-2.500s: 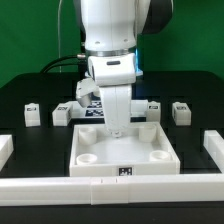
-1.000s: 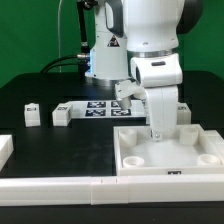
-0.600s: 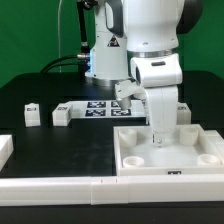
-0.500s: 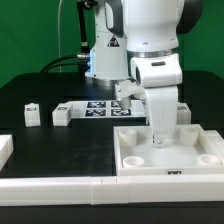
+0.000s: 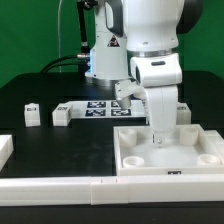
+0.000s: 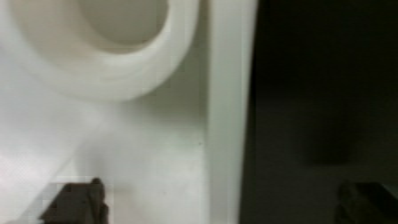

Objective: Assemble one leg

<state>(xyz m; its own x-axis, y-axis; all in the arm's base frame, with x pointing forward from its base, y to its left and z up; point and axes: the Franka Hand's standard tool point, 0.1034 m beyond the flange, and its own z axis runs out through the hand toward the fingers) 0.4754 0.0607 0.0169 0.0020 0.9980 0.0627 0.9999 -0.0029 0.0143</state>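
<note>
Two small white legs (image 5: 32, 114) (image 5: 62, 115) with marker tags stand on the black table at the exterior view's left, far from the gripper. Another leg (image 5: 186, 112) shows partly behind the arm. My gripper (image 5: 159, 137) reaches down onto the far side of the large white panel (image 5: 140, 165), which lies at the exterior view's right. In the wrist view the gripper (image 6: 221, 200) is open. One fingertip (image 6: 75, 200) is over the panel (image 6: 143, 130) near a round socket (image 6: 125, 25), and the other is over the black table, so the jaws straddle the panel's edge. It holds no leg.
The marker board (image 5: 100, 108) lies behind the legs by the arm's base. A long white border strip (image 5: 60, 185) runs along the front, and another piece (image 5: 5, 148) sits at the exterior view's left edge. The panel rests against the front strip.
Since 2.5 s ago the arm and the white panel have shifted to the exterior view's right. Over the last second nothing has visibly moved.
</note>
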